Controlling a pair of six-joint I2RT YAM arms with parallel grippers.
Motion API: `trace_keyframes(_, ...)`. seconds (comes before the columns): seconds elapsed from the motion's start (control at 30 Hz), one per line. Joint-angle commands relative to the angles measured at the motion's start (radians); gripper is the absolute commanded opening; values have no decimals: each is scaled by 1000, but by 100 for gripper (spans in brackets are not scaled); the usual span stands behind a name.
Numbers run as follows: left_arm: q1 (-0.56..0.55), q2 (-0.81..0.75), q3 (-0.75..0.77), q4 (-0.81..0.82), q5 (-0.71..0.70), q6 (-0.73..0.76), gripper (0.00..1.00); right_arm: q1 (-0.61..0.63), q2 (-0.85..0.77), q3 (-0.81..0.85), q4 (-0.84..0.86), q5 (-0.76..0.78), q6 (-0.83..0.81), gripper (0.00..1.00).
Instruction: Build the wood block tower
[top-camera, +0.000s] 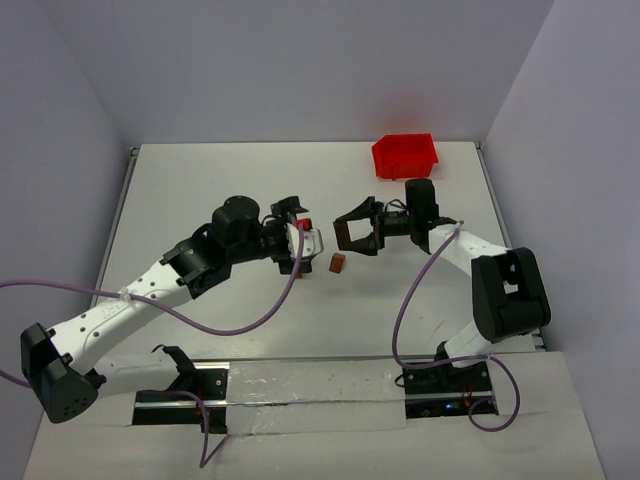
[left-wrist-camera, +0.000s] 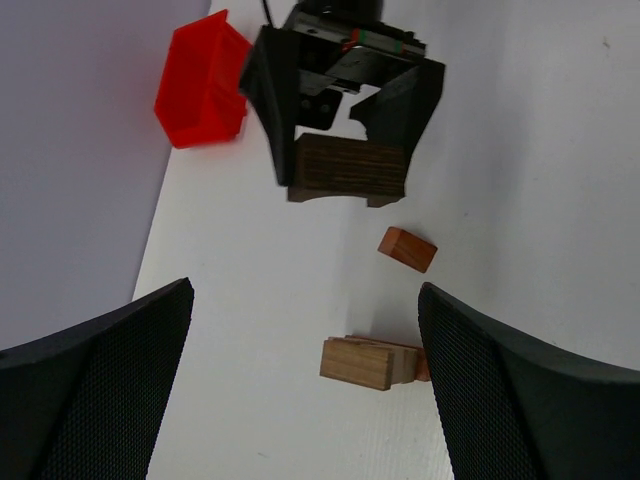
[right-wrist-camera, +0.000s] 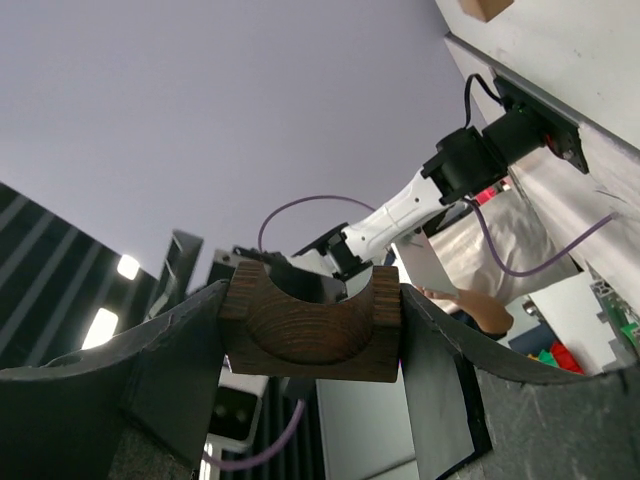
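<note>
Right tool (right-wrist-camera: 312, 318) tight around arched block (right-wrist-camera: 310, 340)

Several small wood blocks: one held in the air, the rest down on the white worktop (left-wrist-camera: 250, 300).
A dark brown arch block (right-wrist-camera: 310, 335), grain showing and a curved notch in one long side, is pinched by its ends in the right hand (left-wrist-camera: 345, 175). Near that hand, a small reddish-brown block (left-wrist-camera: 407, 249) lies alone, turned at an angle. A pale tan block (left-wrist-camera: 368, 362) sits between the spread fingers of the left hand (left-wrist-camera: 305, 300), just beside one finger.
</note>
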Motion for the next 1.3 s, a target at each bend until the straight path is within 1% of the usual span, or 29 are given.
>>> trace_keyframes(0.0,-54,35,47,38,-5,52,99,-7,-15,43,-108,53,-14,0)
trace_keyframes(0.1,-81,47,53,39,-8,56,99,-6,-16,70,-184,76,-43,0)
trace_keyframes(0.2,-109,62,49,56,-30,62,99,-4,-28,57,-192,110,-19,0)
trace_keyframes(0.33,-133,86,40,101,-81,60,99,10,-41,48,-185,116,7,0)
trace_keyframes(0.47,-150,115,42,159,-127,10,99,15,-78,52,-221,143,22,0)
trace_keyframes(0.6,-165,125,33,191,-164,-30,99,41,-107,36,-131,126,107,0)
trace_keyframes(0.7,-166,124,27,195,-175,-49,99,52,-130,22,-125,139,134,0)
trace_keyframes(0.87,-169,123,9,222,-200,-58,99,73,-146,18,-126,142,140,0)
trace_keyframes(1.07,-174,125,-15,243,-235,-45,99,84,-147,23,-84,133,162,0)
trace_keyframes(1.27,-177,124,-33,273,-238,-33,98,91,-149,17,-63,128,181,0)
